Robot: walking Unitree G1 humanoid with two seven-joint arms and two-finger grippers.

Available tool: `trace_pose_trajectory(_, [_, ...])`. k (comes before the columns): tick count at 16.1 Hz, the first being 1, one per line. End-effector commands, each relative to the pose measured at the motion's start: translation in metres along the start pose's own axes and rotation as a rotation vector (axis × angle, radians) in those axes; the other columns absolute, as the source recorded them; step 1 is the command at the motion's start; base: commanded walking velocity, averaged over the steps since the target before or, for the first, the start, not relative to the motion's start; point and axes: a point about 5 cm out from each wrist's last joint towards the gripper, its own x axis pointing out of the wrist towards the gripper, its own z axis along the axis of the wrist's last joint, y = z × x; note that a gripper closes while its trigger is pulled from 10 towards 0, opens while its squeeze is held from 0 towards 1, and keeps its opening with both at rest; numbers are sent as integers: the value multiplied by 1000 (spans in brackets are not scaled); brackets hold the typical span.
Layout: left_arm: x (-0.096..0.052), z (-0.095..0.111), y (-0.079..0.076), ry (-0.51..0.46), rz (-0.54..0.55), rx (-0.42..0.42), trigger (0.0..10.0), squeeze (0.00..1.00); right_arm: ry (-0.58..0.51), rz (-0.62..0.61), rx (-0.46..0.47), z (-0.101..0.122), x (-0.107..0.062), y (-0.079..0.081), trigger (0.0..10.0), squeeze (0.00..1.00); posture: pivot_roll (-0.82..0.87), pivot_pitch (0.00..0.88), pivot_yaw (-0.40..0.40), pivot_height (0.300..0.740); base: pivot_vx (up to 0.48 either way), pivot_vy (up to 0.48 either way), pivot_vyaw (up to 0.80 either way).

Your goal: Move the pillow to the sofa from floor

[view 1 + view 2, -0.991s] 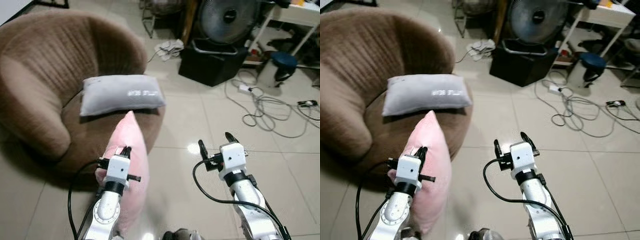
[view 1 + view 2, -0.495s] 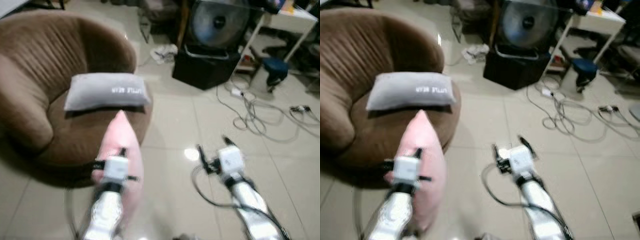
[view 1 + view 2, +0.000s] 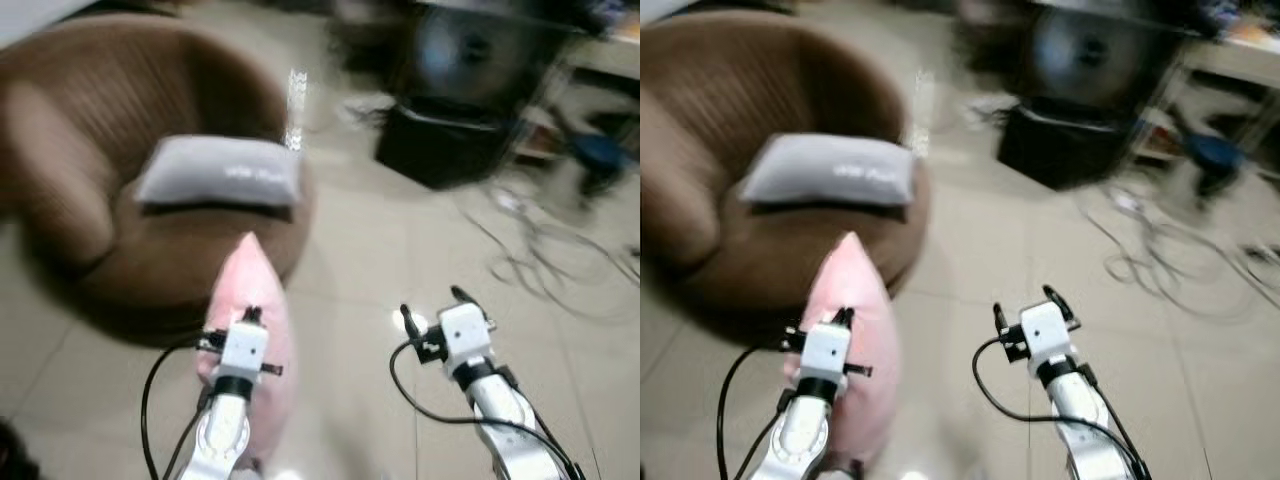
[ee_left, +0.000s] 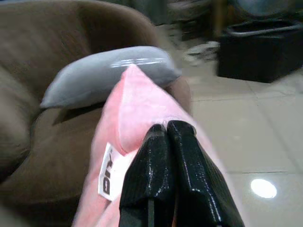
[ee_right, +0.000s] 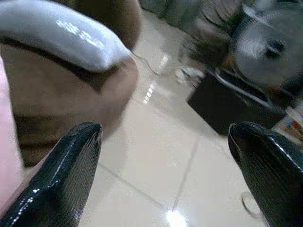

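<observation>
My left gripper [image 4: 166,130] is shut on a pink pillow [image 3: 252,290], which it holds upright off the floor just in front of the round brown sofa [image 3: 80,130]. A white label with dark letters shows on the pink pillow [image 4: 142,104] beside the pinched fold. A grey pillow [image 3: 222,174] lies across the sofa seat. To the right, my right gripper [image 3: 430,305] is open over the bare tiles, its fingers [image 5: 71,165] wide apart with nothing between them. The head views are blurred.
A large fan [image 3: 470,50] and a black box [image 3: 450,140] stand beyond the sofa on the right. Loose cables [image 3: 550,260] trail over the beige tile floor [image 3: 370,250] at the right. A white table [image 3: 1240,60] stands at the far right.
The whole picture has shifted and blurred, so the camera has moved. The left gripper still holds the pink pillow and the right stays open.
</observation>
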Motion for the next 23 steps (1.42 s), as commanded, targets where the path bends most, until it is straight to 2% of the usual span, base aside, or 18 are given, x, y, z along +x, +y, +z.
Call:
trace_pose_trajectory(1, [3,5,9,-23,44,17,0,0,-21,9,-1,5,3,3,10000,129,134,117,-115,740,398,-266,556])
trace_pose_trajectory(7, [-1,2,12,13,68,15,0,0,20,37,-6,-4,6,6,10000,149,137,127,-117,740,460,-42,503])
trace_pose_trajectory(10, [-3,1,15,28,83,17,0,0,47,46,0,-10,6,9,10000,110,136,133,-114,740,480,0,490])
trace_pose_trajectory(13, [-4,0,17,46,97,13,0,0,61,51,8,-15,4,9,10000,51,134,142,-112,740,480,0,0])
trace_pose_trajectory(19, [-7,0,20,63,96,31,0,0,57,53,3,-16,0,10,10000,43,132,141,-108,740,480,0,0])
trace_pose_trajectory(20, [14,6,43,64,102,41,0,0,49,50,4,-16,0,10,10000,35,131,140,-107,740,480,0,0])
trace_pose_trajectory(21, [27,19,55,38,111,44,0,0,44,44,1,-16,-1,10,10000,43,132,137,-106,740,480,0,0])
trace_pose_trajectory(23, [34,35,63,1,129,51,0,0,45,43,4,-17,-1,11,10000,39,132,133,-100,740,480,0,0])
